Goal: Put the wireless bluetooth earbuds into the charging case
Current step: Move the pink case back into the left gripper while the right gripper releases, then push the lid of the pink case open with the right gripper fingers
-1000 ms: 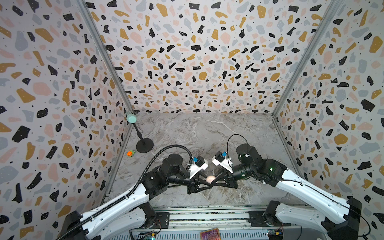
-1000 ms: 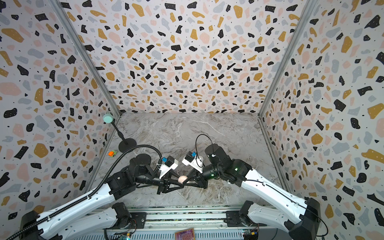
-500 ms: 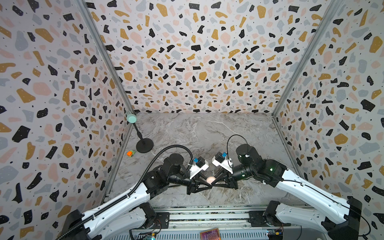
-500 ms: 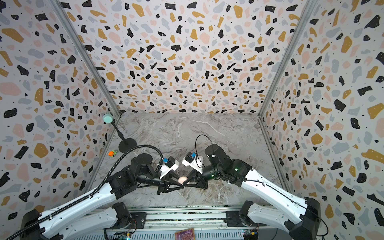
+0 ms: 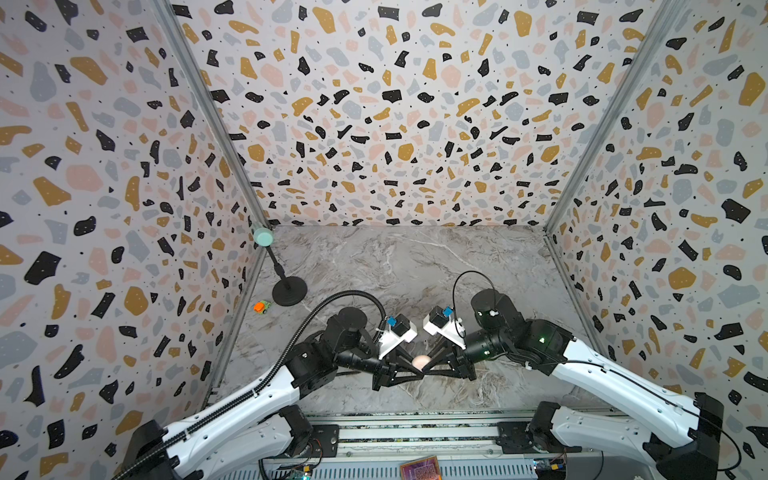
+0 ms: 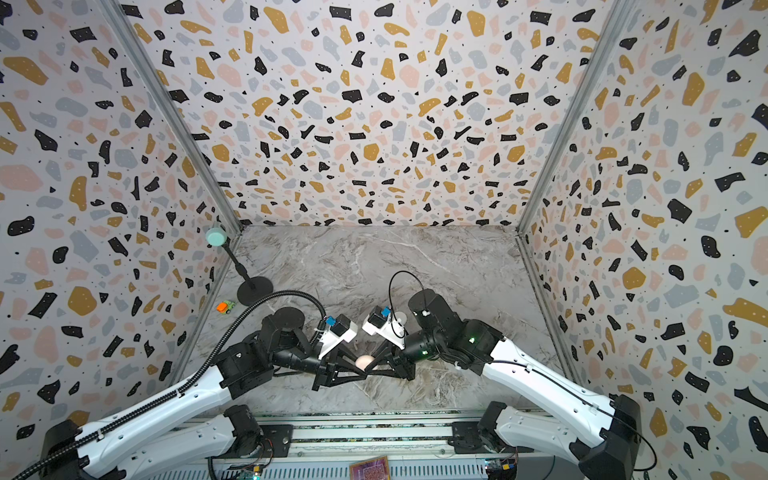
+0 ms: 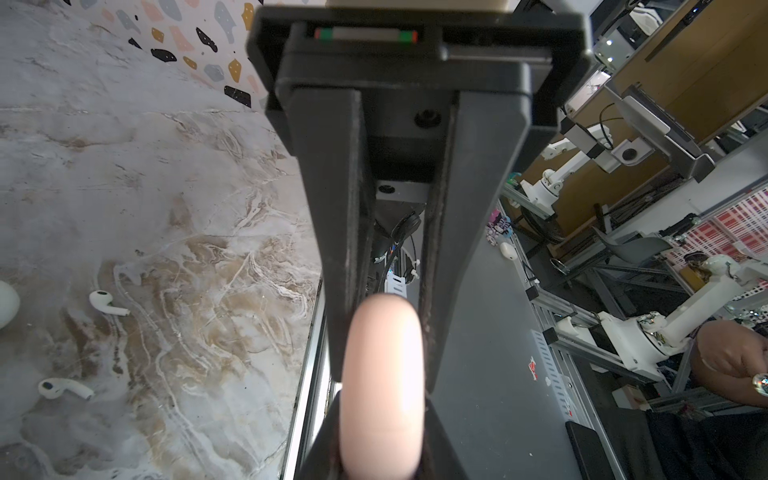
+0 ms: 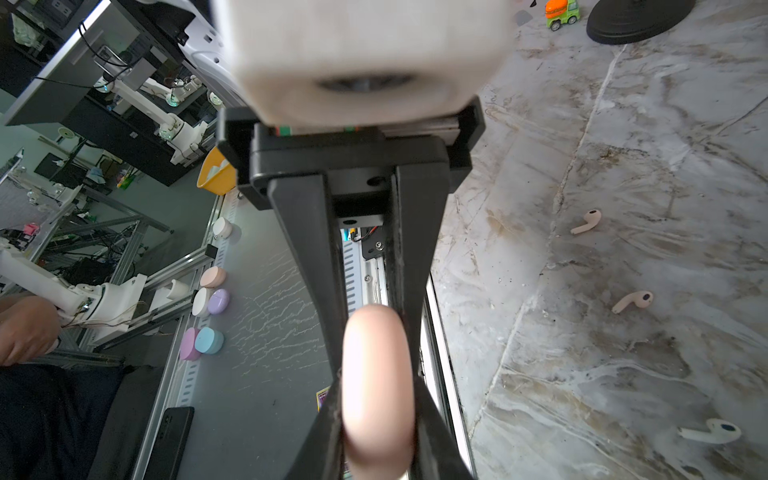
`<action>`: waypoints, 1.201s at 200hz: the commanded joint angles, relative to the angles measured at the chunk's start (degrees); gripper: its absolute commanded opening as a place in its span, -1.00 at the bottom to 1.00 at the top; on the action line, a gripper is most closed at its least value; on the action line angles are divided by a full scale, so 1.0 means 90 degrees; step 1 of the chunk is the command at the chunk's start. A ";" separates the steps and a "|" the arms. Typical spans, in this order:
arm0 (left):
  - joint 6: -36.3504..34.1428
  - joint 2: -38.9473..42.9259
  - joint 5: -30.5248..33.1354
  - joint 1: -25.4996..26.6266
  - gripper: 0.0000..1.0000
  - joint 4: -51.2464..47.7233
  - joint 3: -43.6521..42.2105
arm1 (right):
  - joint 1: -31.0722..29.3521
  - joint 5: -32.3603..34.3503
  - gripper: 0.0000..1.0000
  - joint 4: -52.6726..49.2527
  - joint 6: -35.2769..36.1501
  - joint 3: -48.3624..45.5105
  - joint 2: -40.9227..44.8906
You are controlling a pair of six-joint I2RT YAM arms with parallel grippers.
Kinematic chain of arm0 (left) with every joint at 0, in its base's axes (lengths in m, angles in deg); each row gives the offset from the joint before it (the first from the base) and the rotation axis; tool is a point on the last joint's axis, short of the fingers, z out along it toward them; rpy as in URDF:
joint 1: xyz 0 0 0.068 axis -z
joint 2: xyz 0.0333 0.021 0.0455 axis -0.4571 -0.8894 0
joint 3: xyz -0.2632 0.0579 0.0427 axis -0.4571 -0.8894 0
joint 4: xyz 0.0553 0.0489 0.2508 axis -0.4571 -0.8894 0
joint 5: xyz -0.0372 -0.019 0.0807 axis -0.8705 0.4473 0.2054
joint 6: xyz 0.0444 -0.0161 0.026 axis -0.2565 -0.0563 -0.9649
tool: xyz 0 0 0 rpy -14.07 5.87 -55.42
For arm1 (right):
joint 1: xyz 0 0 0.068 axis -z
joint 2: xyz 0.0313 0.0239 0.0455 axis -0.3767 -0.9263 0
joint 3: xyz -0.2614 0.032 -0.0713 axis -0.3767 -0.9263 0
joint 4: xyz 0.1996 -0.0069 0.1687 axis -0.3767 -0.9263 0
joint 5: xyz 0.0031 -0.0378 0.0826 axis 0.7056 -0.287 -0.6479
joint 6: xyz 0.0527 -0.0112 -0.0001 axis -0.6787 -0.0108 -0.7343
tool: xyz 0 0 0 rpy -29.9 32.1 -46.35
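Note:
A pink pebble-shaped charging case (image 5: 420, 360) hangs shut just above the marble floor near the front middle, seen in both top views (image 6: 365, 360). My left gripper (image 7: 388, 365) is shut on one end of it. My right gripper (image 8: 376, 365) grips the other end, its fingers against the case's sides. The two grippers meet tip to tip. Two white earbuds (image 7: 106, 302) (image 7: 62, 388) lie on the floor in the left wrist view. The right wrist view shows two pinkish earbuds (image 8: 587, 221) (image 8: 633, 301) and a white one (image 8: 710, 431) lying loose.
A black round-based stand (image 5: 289, 291) with a green ball on top stands at the left wall, with a small orange toy car (image 5: 261, 306) beside it. A white round case (image 6: 401, 318) lies behind the right wrist. The metal front rail (image 5: 415, 415) runs close below the grippers.
The left gripper's jaws have stayed shut on the pink case. Both arms have stayed almost where they were, still holding the case between them.

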State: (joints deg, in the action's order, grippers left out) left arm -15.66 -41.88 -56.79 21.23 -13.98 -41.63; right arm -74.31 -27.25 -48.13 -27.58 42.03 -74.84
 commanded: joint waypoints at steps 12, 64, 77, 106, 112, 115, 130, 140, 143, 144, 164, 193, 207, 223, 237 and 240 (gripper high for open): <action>0.0225 0.0451 0.1025 -0.0004 -1.00 0.0741 -0.0159 | -0.0039 0.0608 0.24 0.0033 -0.0090 0.0136 0.0197; 0.0078 0.1296 0.2458 -0.0003 -1.00 0.1103 -0.0539 | 0.0018 0.1572 0.76 0.0068 -0.0112 0.0215 0.0948; -0.0060 0.1414 0.2505 -0.0007 -1.00 0.1473 -0.0748 | 0.0017 0.1729 0.81 0.0202 -0.0112 0.0134 0.1216; -0.0202 0.1220 0.2583 0.0003 -1.00 0.1836 -0.1074 | 0.0018 0.1914 0.85 0.0585 -0.0103 -0.0203 0.1673; -0.0188 0.1146 0.2637 0.0015 -1.00 0.1836 -0.1098 | 0.0019 0.1950 0.85 0.0644 -0.0104 -0.0223 0.1712; -0.0163 0.1120 0.2699 0.0019 -1.00 0.1825 -0.1104 | 0.0017 0.1958 0.85 0.0671 -0.0125 -0.0236 0.1736; -0.0204 0.1060 0.2841 0.0094 -1.00 0.1791 -0.1179 | -0.0004 0.2082 0.85 0.0791 -0.0197 -0.0281 0.1796; -0.0344 0.1109 0.3001 0.0204 -1.00 0.1746 -0.1215 | -0.0070 0.2251 0.85 0.0876 -0.0227 -0.0337 0.1833; -0.0373 0.1149 0.3055 0.0249 -1.00 0.1758 -0.1255 | -0.0095 0.2312 0.86 0.0910 -0.0216 -0.0354 0.1846; -0.0383 0.1162 0.3083 0.0262 -1.00 0.1767 -0.1268 | -0.0108 0.2329 0.85 0.0915 -0.0218 -0.0358 0.1847; -0.0649 0.1443 0.3322 0.0379 -1.00 0.1832 -0.1549 | -0.0453 0.2892 0.88 0.1071 -0.0145 -0.0500 0.1871; -0.0837 0.1656 0.3097 0.0507 -1.00 0.1861 -0.1799 | -0.1002 0.3890 0.92 0.1105 0.0065 -0.0493 0.1756; -0.0784 0.1640 0.2852 0.0511 -1.00 0.2063 -0.1903 | -0.1275 0.4321 0.92 0.1236 0.0181 -0.0537 0.1746; -0.0772 0.1523 0.2494 0.0511 -1.00 0.2158 -0.1888 | -0.1490 0.4627 0.92 0.1401 0.0281 -0.0618 0.1761; -0.0761 0.1401 0.2360 0.0508 -1.00 0.2138 -0.1840 | -0.1591 0.4742 0.92 0.1508 0.0373 -0.0716 0.1752; -0.0770 0.1391 0.2337 0.0513 -1.00 0.2115 -0.1832 | -0.1615 0.4763 0.92 0.1532 0.0389 -0.0736 0.1738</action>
State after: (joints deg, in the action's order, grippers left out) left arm -21.67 -28.52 -31.74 25.57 1.04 -58.50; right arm -87.21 9.49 -37.64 -26.49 36.59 -59.41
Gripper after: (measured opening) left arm 0.233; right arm 0.958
